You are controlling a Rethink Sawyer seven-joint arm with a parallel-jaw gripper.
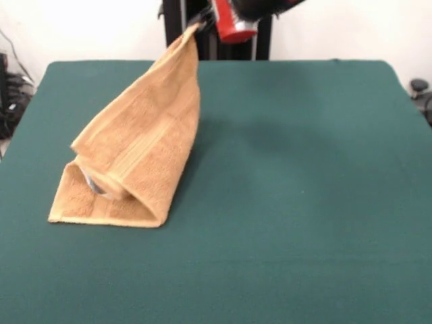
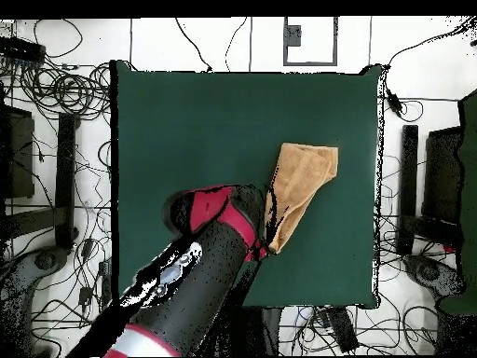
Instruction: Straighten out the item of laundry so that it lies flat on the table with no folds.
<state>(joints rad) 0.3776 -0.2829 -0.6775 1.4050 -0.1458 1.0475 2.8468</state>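
Observation:
The item of laundry (image 1: 145,145) is a tan-orange towel, pulled up into a tall tent shape. Its top corner is held high over the table's far edge by my gripper (image 1: 198,25), which is shut on it. The lower end rests folded on the green table (image 1: 304,169) at the left, with a pale patch (image 1: 94,183) showing inside the fold. In the overhead view the towel (image 2: 303,177) runs from the table's right of centre down to the gripper (image 2: 268,238), and the red and black arm (image 2: 200,270) hides the table below it.
Cables (image 2: 65,93), stands and dark gear (image 2: 438,186) ring the table on the floor. A black post (image 1: 177,30) rises behind the far edge. Bare green cloth stretches to the right of the towel and in front of it.

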